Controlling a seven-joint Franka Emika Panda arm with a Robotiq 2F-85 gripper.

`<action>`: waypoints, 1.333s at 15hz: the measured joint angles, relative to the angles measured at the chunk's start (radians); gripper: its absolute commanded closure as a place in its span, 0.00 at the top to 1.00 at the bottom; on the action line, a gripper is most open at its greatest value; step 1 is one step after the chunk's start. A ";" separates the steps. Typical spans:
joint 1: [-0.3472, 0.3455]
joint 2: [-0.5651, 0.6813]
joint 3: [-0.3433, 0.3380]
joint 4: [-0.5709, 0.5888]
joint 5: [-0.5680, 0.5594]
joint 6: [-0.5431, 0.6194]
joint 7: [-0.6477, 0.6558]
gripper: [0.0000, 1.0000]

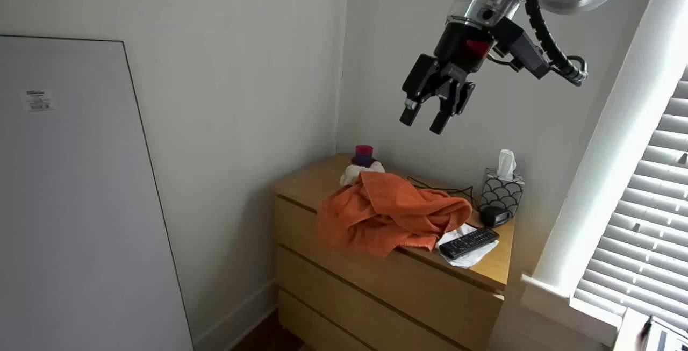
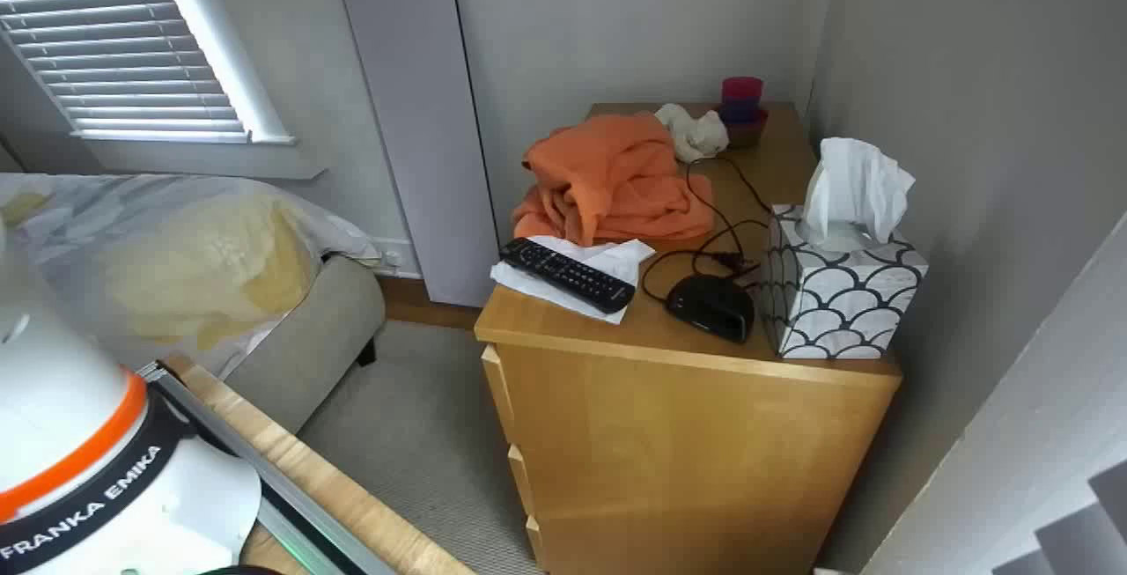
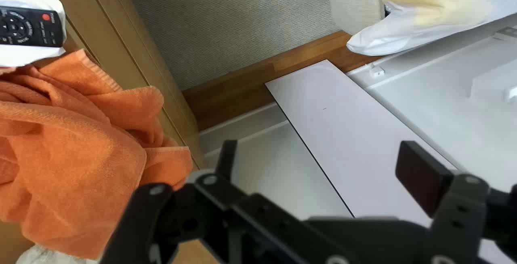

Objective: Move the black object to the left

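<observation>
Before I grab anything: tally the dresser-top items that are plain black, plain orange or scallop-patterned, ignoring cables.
Black: 2 (remote, corded device)
Orange: 1 (towel)
Scallop-patterned: 1 (tissue box)
Total: 4

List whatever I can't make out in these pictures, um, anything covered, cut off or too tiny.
Remote: one end cut off by the left edge in the wrist view.
White cloth: cut off by the bottom edge, same view.
Dresser top beneath the orange towel: covered by it in both exterior views.
Label on the white panel: print too small to read in both exterior views.
</observation>
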 measured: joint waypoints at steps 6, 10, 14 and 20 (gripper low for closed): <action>0.000 0.000 0.000 0.000 0.000 0.000 0.000 1.00; 0.000 0.000 0.000 0.000 0.000 0.000 0.000 1.00; -0.004 0.000 0.000 0.000 0.000 0.009 0.001 1.00; -0.110 -0.007 -0.029 -0.044 0.000 0.043 0.175 1.00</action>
